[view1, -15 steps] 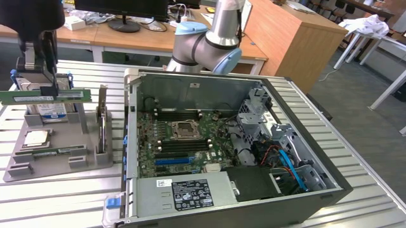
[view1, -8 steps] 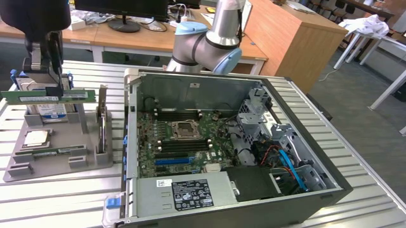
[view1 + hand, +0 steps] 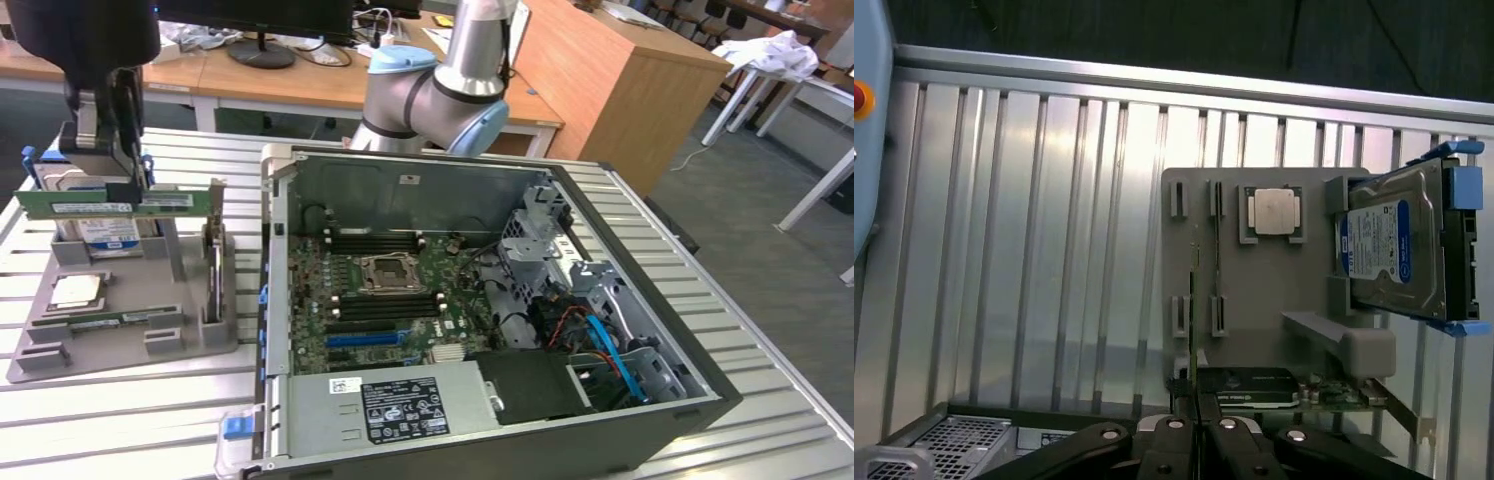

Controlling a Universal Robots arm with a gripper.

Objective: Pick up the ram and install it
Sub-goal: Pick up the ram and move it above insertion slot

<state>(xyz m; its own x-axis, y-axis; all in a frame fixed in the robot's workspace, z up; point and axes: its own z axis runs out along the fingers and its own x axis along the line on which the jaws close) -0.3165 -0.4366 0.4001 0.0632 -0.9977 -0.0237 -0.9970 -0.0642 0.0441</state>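
Gripper: jaws closed on ram, stick held level above grey parts holder, in front of hard drive. Flat on holder: second ram stick, near processor. Open computer case at exterior view's right.

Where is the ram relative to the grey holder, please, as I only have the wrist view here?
Observer: The gripper is shut on the ram, which is held level, lifted above the grey holder.
Operator: Thank you. Where does the computer stand?
Observer: The open case stands to the exterior view's right of the holder, its inside facing up.
Operator: Can you see the memory slots?
Observer: Yes, long dark slots lie on both sides of the processor socket.
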